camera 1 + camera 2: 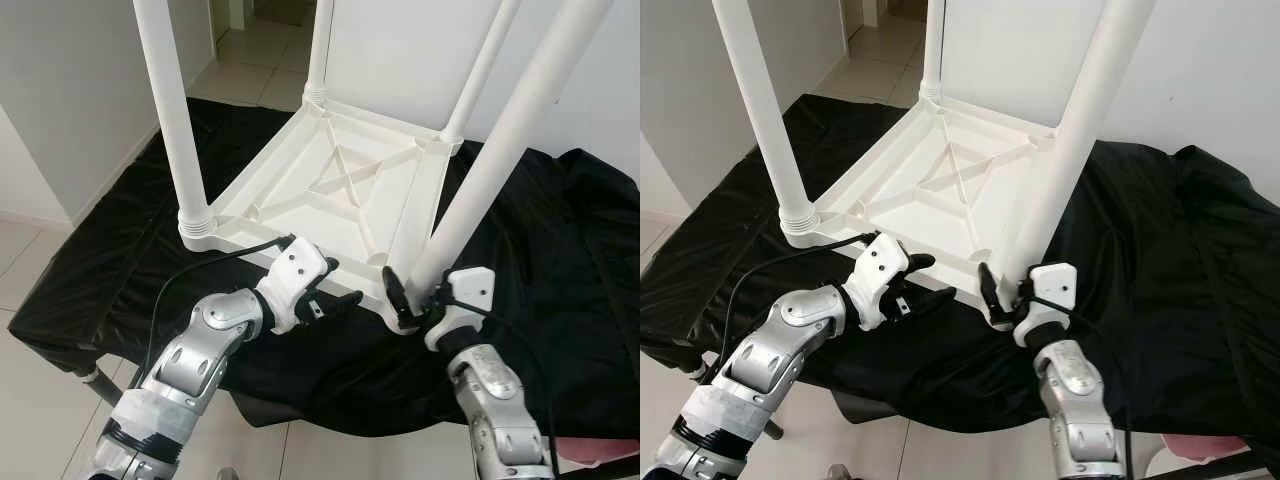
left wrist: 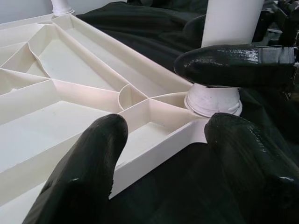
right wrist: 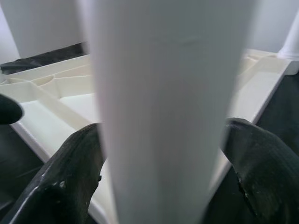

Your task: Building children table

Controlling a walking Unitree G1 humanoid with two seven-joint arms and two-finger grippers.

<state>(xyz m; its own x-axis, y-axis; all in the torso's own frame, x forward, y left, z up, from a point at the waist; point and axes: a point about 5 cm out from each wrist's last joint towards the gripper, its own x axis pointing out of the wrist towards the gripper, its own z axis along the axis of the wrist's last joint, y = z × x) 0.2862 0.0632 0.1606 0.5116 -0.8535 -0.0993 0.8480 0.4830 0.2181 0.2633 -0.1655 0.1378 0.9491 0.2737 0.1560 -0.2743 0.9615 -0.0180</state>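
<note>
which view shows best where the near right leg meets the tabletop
The left wrist view: the leg's collar sits clearly at the tabletop corner. The eye views show it half hidden behind the right gripper; the right wrist view shows just the leg's shaft.

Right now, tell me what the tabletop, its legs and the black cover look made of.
Tabletop: likely molded plastic, cream, matte; ribbed underside. Legs: smooth white tubes, probably plastic too. The right gripper clasps the near leg. Cover: thin black fabric, slightly shiny; creased and draped.
</note>
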